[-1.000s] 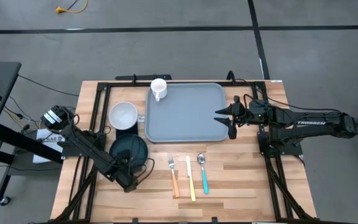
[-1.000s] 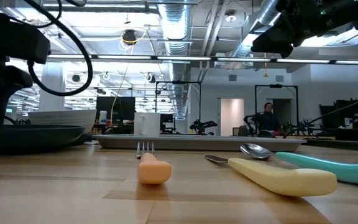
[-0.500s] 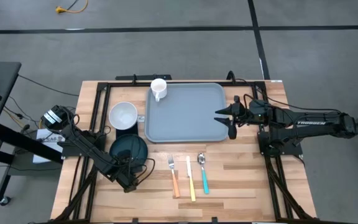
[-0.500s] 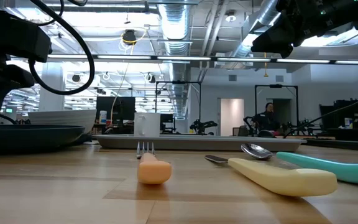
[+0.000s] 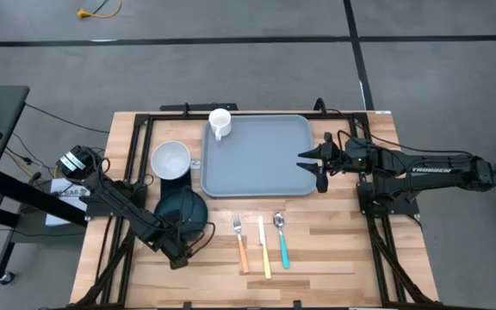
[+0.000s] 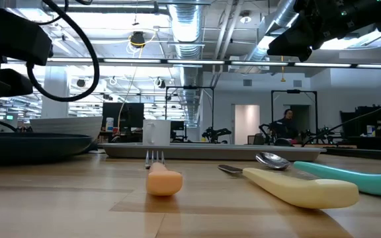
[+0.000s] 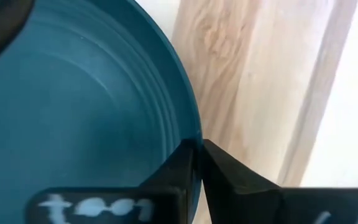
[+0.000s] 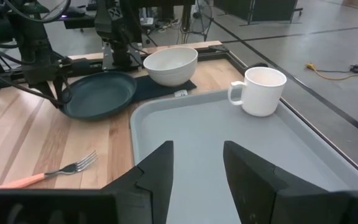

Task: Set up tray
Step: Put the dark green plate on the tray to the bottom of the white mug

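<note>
Where it was spread wide a second ago, the left hand point(image 7: 194, 163) now pinches the teal plate's point(image 5: 182, 207) rim; the right hand point(image 5: 311, 165) hovers half-open over the tray point(image 5: 257, 155).

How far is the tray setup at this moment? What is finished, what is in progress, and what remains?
Done: only the white mug stands on the tray, in a corner. In hand: the left gripper is shut on the rim of the teal plate, which sits on the table beside the tray. Left: the white bowl, fork, knife and spoon lie off the tray. The right gripper hovers open over the tray's edge.
</note>
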